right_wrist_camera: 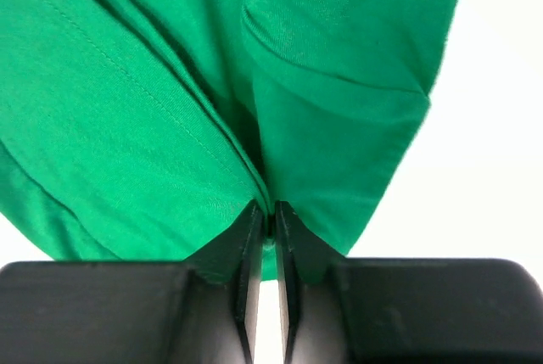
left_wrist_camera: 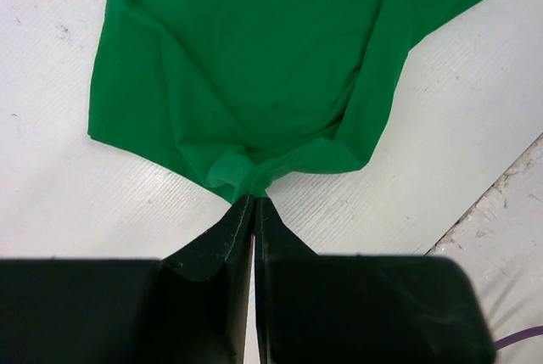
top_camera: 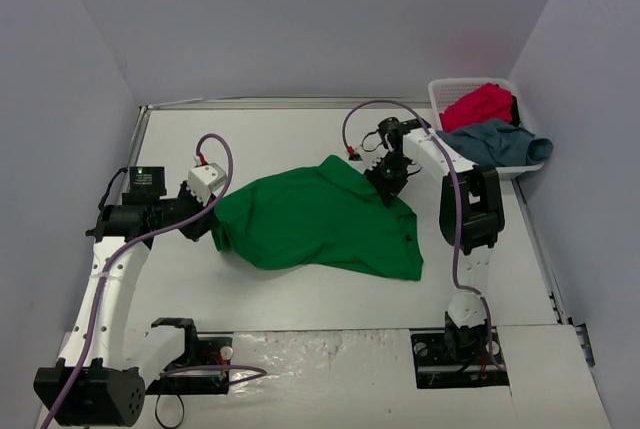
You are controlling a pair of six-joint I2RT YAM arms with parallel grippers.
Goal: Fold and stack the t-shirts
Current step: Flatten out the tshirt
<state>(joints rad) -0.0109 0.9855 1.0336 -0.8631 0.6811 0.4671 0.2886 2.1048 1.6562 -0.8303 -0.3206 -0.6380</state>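
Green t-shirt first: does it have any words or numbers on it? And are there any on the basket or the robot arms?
No text can be read in any view.
The green t-shirt is plain cloth with no print or label showing.
The white basket, red t-shirt and grey-blue t-shirt show no lettering.
The black box on the left arm shows a green light and some small white print. Any marking is too small to read.

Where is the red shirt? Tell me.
In the top view, the red shirt lies in the white basket at the table's far right, beside the grey-blue shirt.
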